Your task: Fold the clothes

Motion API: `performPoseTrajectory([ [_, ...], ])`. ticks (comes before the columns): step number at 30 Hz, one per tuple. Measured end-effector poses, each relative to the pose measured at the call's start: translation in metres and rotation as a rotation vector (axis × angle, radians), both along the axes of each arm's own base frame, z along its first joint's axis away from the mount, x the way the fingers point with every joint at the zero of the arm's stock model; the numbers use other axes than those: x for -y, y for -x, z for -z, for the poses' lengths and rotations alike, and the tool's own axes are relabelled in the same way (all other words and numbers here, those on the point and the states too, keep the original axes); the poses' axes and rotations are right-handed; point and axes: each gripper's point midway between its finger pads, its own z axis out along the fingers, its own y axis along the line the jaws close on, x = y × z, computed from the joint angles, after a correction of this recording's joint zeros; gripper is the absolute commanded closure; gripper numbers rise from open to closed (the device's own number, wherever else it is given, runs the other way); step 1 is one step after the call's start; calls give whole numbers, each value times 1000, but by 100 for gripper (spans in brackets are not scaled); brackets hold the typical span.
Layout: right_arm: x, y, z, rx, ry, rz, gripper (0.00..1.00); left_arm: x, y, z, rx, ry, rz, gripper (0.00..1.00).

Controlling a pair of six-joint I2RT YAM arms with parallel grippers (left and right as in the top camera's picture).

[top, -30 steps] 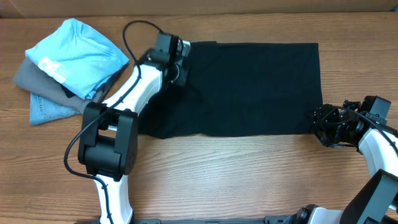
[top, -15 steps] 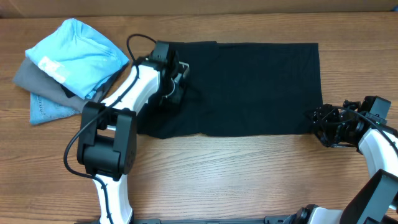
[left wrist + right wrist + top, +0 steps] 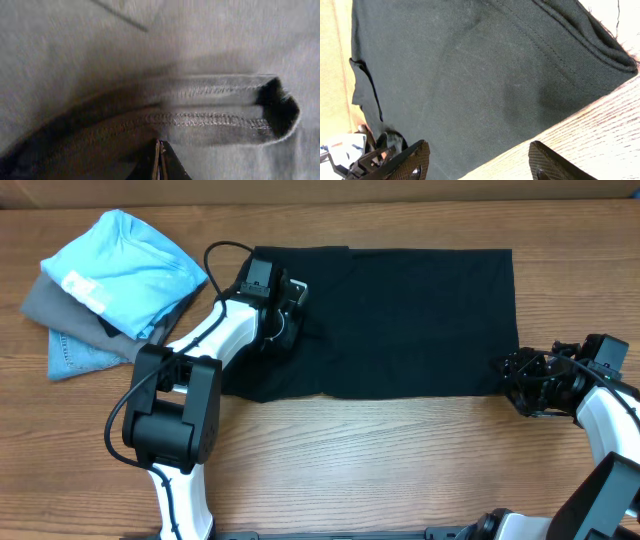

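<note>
"Where the left wrist camera looks past its own tips, what does the left gripper (image 3: 159, 159) have?"

"Its two dark fingers (image 3: 169, 170) are pressed together at the bottom middle of that frame, with only a hairline between them. They sit right at a stitched, doubled-over hem (image 3: 210, 120) of the flat black cloth garment (image 3: 410, 320). I cannot tell whether any fabric is nipped between them."

"And from overhead?"

"That gripper is down on the garment's left part, a little inside its left edge. The cloth is creased around it."

"What about the right gripper (image 3: 479, 150)?"

"It is spread wide and grips nothing. One finger (image 3: 407, 162) shows at the lower left of its wrist view and the other at the lower right. The garment's edge and the light brown wooden table (image 3: 400, 470) lie beyond them. I cannot tell whether a finger touches the cloth. Overhead, this gripper sits at the garment's lower right corner, at the right side of the frame."

"How does the garment lie?"

"It is spread as a wide rectangle across the middle of the table, and its lower left part is rumpled."

"And farther off?"

"There is a pile in the upper left of the overhead frame, just left of the left arm. A folded light blue shirt (image 3: 125, 265) is on top, a grey garment (image 3: 50, 305) is beneath it, and a pale denim piece (image 3: 75, 358) pokes out at the lower edge."
</note>
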Motion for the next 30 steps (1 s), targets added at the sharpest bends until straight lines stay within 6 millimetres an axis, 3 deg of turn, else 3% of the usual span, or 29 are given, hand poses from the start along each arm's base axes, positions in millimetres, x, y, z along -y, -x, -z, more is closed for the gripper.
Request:
performPoseTrajectory([
  [12, 0, 0, 0, 0, 0, 1, 34, -6, -31, -13, 88, -6, -98, 94],
  [20, 0, 1, 0, -4, -2, 1, 34, -8, -46, -70, 50, 15, -110, 95],
  [24, 0, 0, 0, -1, 0, 0, 34, 4, -25, -66, -16, 13, -29, 96],
  [30, 0, 0, 0, -1, 0, 0, 33, 27, 19, -22, -98, -35, 89, 96],
])
